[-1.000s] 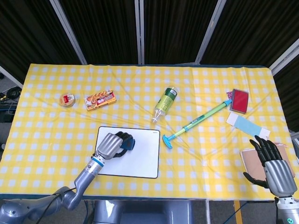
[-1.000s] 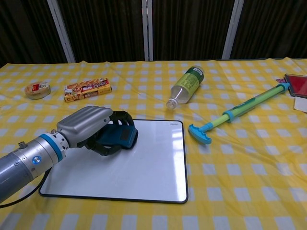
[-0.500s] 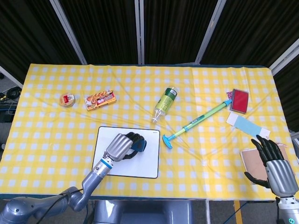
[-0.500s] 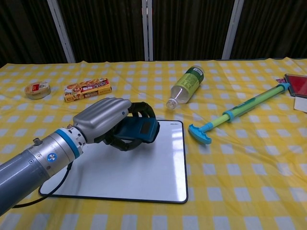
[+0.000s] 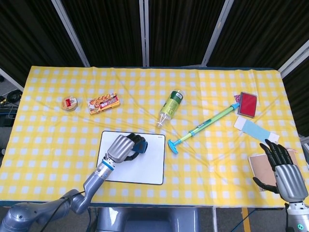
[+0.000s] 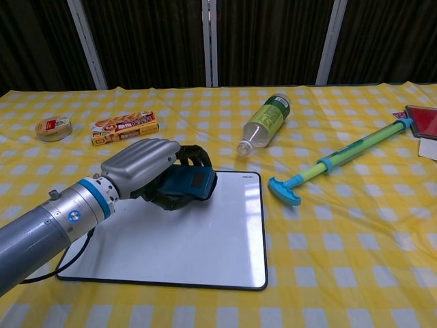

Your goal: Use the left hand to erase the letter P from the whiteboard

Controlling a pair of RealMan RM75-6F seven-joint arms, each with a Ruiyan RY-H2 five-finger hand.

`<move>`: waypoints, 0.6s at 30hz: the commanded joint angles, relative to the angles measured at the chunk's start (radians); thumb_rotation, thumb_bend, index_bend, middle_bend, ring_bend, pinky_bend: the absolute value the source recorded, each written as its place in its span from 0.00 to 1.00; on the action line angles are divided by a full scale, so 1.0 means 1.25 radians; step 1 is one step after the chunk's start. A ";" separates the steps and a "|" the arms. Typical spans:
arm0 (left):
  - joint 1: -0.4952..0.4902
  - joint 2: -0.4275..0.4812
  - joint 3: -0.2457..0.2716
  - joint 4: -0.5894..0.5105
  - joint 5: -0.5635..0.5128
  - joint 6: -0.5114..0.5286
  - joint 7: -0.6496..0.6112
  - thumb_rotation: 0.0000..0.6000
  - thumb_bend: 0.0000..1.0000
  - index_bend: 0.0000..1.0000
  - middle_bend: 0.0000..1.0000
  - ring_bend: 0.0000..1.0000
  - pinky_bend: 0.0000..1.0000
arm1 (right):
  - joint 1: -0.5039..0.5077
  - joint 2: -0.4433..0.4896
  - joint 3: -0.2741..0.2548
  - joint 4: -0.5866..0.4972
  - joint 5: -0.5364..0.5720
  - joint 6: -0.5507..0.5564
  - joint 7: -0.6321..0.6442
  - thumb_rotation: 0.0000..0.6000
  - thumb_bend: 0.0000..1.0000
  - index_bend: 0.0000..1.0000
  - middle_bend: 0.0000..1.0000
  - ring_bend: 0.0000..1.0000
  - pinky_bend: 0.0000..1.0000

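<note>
A white whiteboard (image 5: 145,164) (image 6: 198,239) with a dark rim lies near the table's front edge; its visible surface shows no letter except small print in the upper right corner. My left hand (image 5: 121,147) (image 6: 140,171) grips a blue eraser (image 5: 140,146) (image 6: 188,184) and presses it on the board's upper middle part. The board under the hand is hidden. My right hand (image 5: 282,166) hovers at the table's right front corner, fingers spread and holding nothing; the chest view does not show it.
A green bottle (image 5: 171,106) (image 6: 263,123) lies beyond the board. A green and blue pump (image 5: 203,126) (image 6: 341,160) lies to the right. A snack box (image 5: 103,103) (image 6: 125,128) and a small tin (image 5: 69,103) (image 6: 52,127) sit far left. A red card (image 5: 247,104), blue strip (image 5: 255,129) and brown pad (image 5: 263,169) lie right.
My left hand slid the eraser right across the board, then back a little to the left and toward the board's upper edge. The right hand barely moved.
</note>
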 commanded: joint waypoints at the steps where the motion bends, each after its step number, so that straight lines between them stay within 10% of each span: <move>1: -0.009 -0.018 0.002 0.043 0.002 -0.008 -0.031 1.00 0.76 0.81 0.62 0.55 0.66 | 0.002 -0.002 0.002 0.003 0.006 -0.006 -0.002 1.00 0.06 0.00 0.00 0.00 0.00; 18: 0.013 -0.055 0.056 0.250 0.044 0.048 -0.185 1.00 0.76 0.81 0.62 0.55 0.66 | 0.011 -0.019 0.001 0.012 0.021 -0.035 -0.031 1.00 0.06 0.00 0.00 0.00 0.00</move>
